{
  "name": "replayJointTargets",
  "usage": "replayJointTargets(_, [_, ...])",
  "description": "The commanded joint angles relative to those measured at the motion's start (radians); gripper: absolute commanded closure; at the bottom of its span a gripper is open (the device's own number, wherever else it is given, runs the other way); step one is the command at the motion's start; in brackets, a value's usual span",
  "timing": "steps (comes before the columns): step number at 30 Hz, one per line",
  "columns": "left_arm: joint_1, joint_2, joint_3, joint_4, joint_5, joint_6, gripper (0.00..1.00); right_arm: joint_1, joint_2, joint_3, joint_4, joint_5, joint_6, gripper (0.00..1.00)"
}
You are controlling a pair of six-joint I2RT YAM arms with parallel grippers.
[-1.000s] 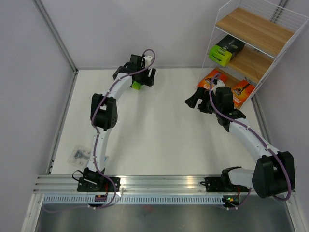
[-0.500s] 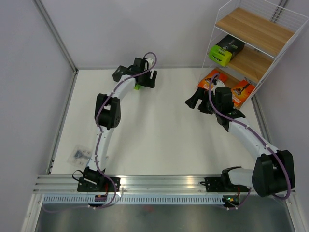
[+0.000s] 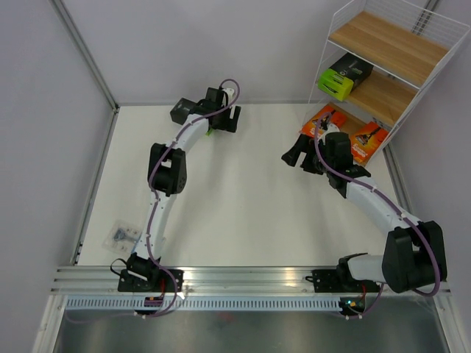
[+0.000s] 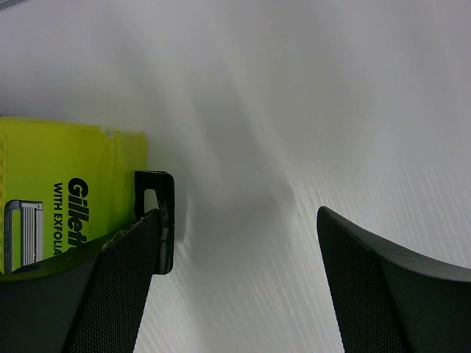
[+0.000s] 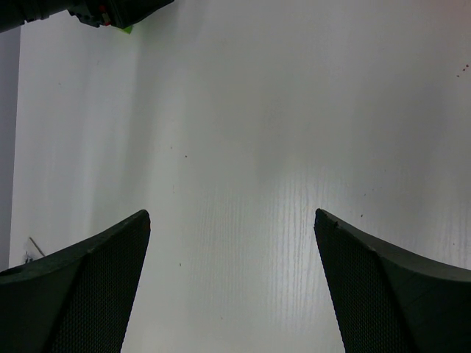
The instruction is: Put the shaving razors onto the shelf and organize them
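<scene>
- Left gripper (image 4: 239, 220): its fingers stand wide apart with nothing between them but bare white table (image 3: 243, 198). In the overhead view it hangs low at the upper middle of the frame.
- Clear razor pack (image 3: 122, 234): this lies alone at the lower left of the overhead view, close to the left arm's base and well apart from both grippers.
- Lime-green razor box (image 4: 66, 176): in the wrist view it sits at the left edge, running out of frame.
  - Its black hang tab just reaches the tip of the left finger (image 4: 103, 294).
  - The box is beside the gap, not in it.
  - Going by the print, its long axis runs left to right, the same line as the jaw opening, with the tab end pointing into the gap.
  - To my eye the gripper must slide left over the box, and probably turn, to close across the narrow width.
  - The left arm is plainly the nearer one for this box.
- Right gripper (image 5: 232, 217): it is spread wide and empty over bare table, right of centre in the overhead view. It is well apart from the green box but near the shelf.
- Two orange razor cards (image 3: 326, 120) (image 3: 369, 138): both lie side by side at the foot of the shelf, just beyond the right gripper. Whether they sit fully on the lowest board I cannot tell.
- Black and green razor box (image 3: 342, 76): it already rests on the middle board.
- Shelf (image 3: 390, 44): it stands at the upper right, and its top board is bare.
</scene>
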Motion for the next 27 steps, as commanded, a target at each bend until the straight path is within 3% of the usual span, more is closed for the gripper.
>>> replayJointTargets(1, [0.007, 0.039, 0.064, 0.003, -0.023, -0.039, 0.09, 0.003, 0.018, 0.020, 0.024, 0.004, -0.017, 0.02])
replayJointTargets(6, [0.007, 0.044, 0.070, -0.002, 0.010, -0.045, 0.09, 0.003, 0.047, 0.032, 0.024, 0.002, -0.029, 0.02])
replayJointTargets(11, [0.007, 0.042, 0.057, -0.016, 0.130, -0.036, 0.19, 0.003, 0.073, 0.041, 0.035, -0.007, -0.029, 0.02])
replayJointTargets(15, [0.007, 0.038, 0.046, -0.028, 0.186, -0.041, 0.35, 0.004, 0.078, 0.043, 0.037, -0.010, -0.025, 0.02])
replayJointTargets(20, [0.006, 0.005, -0.015, -0.029, 0.209, -0.050, 0.44, 0.003, 0.049, 0.025, 0.033, -0.002, -0.022, 0.02])
replayJointTargets(22, [0.001, -0.025, -0.043, -0.029, 0.218, -0.056, 0.52, 0.004, 0.031, 0.012, 0.035, 0.002, -0.019, 0.02])
replayJointTargets(27, [-0.033, -0.108, -0.163, -0.026, 0.156, -0.019, 0.68, 0.003, -0.035, -0.015, 0.026, 0.012, -0.010, 0.02])
